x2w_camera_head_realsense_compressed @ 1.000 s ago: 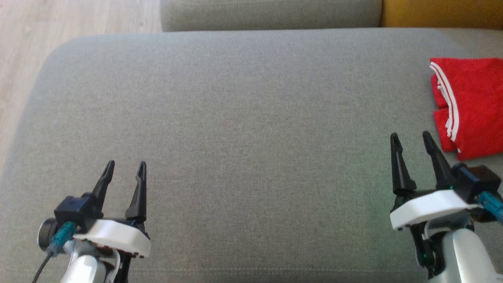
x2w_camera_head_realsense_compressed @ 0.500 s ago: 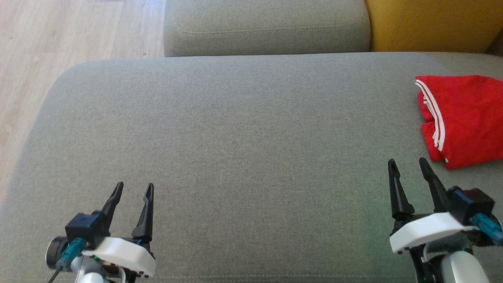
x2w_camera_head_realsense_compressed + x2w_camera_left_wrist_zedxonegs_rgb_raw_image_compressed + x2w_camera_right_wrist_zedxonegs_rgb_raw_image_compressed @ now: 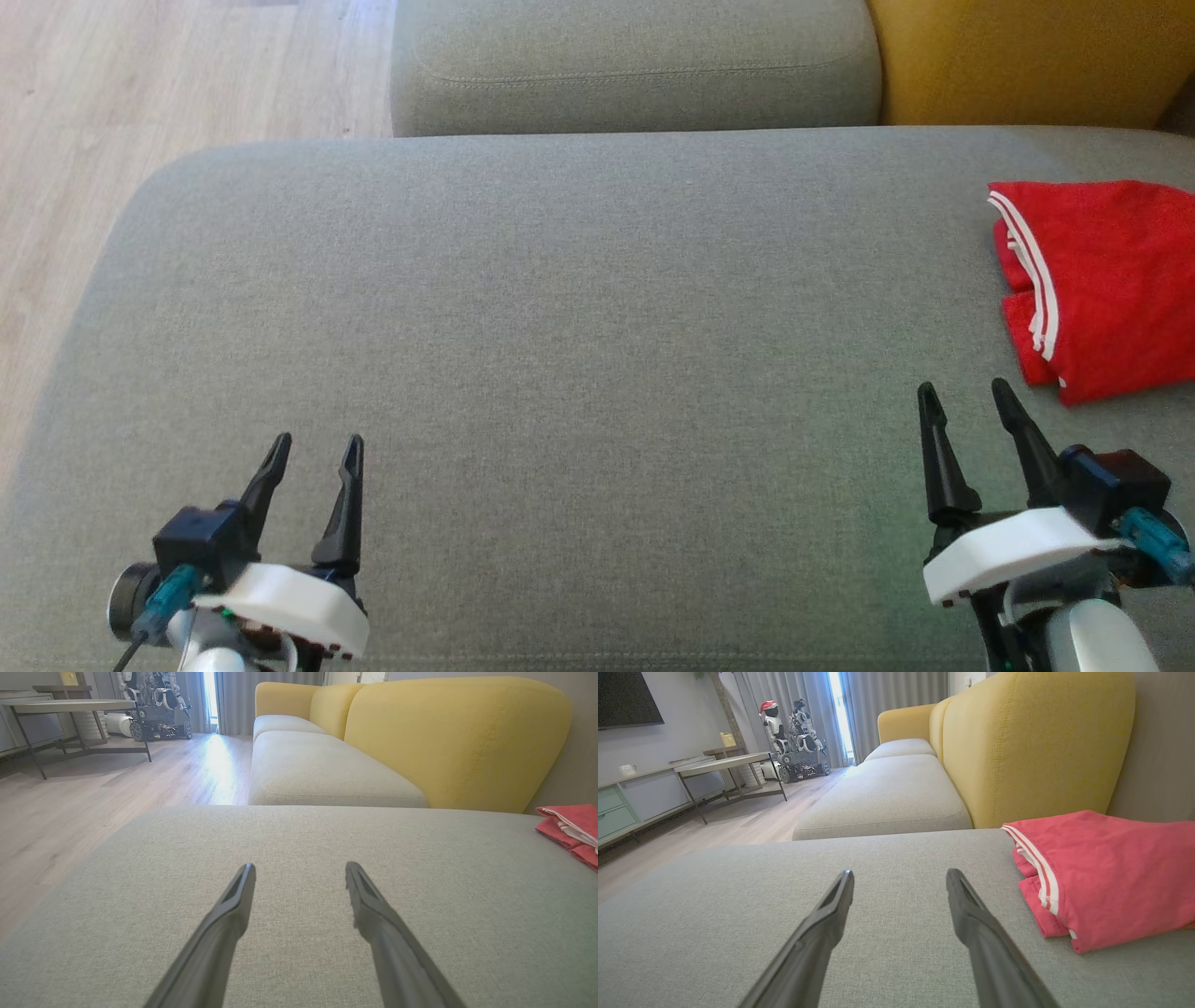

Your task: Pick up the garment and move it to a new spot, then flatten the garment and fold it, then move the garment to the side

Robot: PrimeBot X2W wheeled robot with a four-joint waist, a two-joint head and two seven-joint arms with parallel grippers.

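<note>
Head view — left end effector [image 3: 319, 441], right end effector [image 3: 962, 387] agape — garment [image 3: 1111, 280] at cushion's [image 3: 597, 308] right

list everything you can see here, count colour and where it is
garment: one, red with white stripes, folded, right end of the near cushion
near cushion: one, grey, centre
far cushions: two, grey, beyond the near one
backrest: at least two sections, yellow, behind the cushions
floor: one, light wood, left of the sofa
table: one, pale top, dark legs, across the room
other robots: two, white and dark, by the curtains
curtains: grey, far wall
left gripper: one, dark fingers, open, empty, lower left
right gripper: one, dark fingers, open, empty, beside the garment
</note>
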